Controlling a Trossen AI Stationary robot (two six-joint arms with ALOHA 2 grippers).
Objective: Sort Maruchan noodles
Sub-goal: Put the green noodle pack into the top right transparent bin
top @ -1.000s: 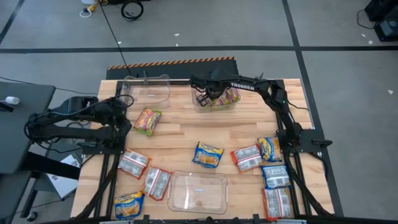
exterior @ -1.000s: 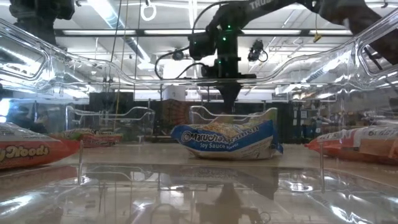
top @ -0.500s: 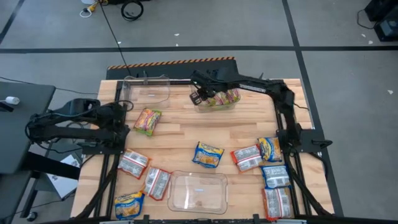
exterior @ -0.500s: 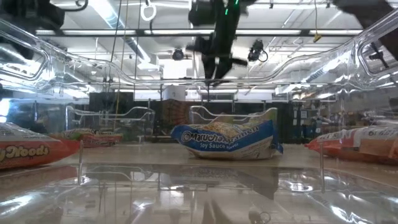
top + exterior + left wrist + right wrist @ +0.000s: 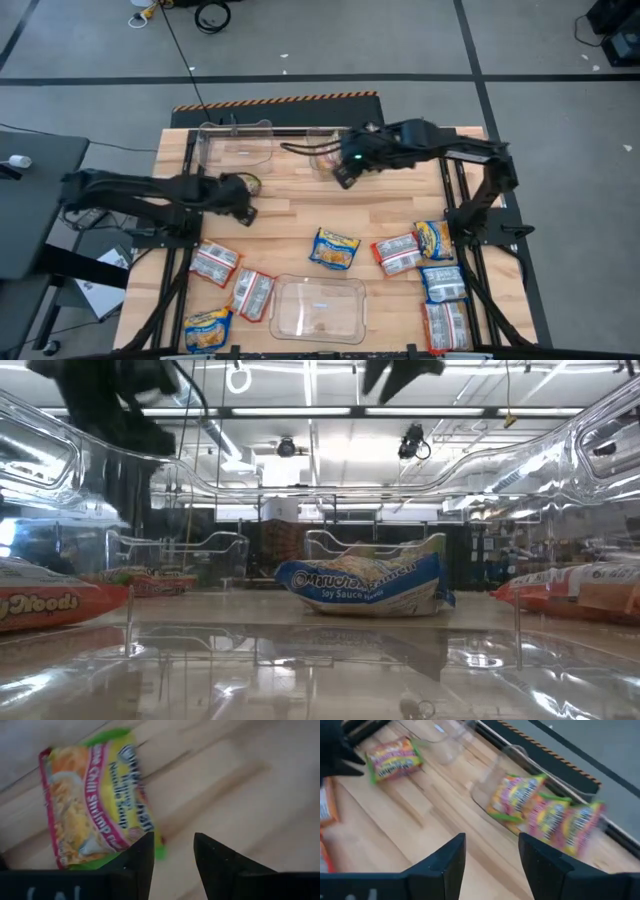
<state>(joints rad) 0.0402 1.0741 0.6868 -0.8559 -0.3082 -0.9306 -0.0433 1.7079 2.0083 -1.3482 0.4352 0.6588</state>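
The left gripper (image 5: 243, 205) is hanging just above a green packet (image 5: 95, 802) at ten o'clock on the table (image 5: 290, 225), its fingers a little apart and holding nothing. The right gripper (image 5: 343, 176) is hanging at twelve o'clock, fingers about half open and holding nothing, beside a bin (image 5: 492, 777) with more green packets (image 5: 545, 810) lying inside.
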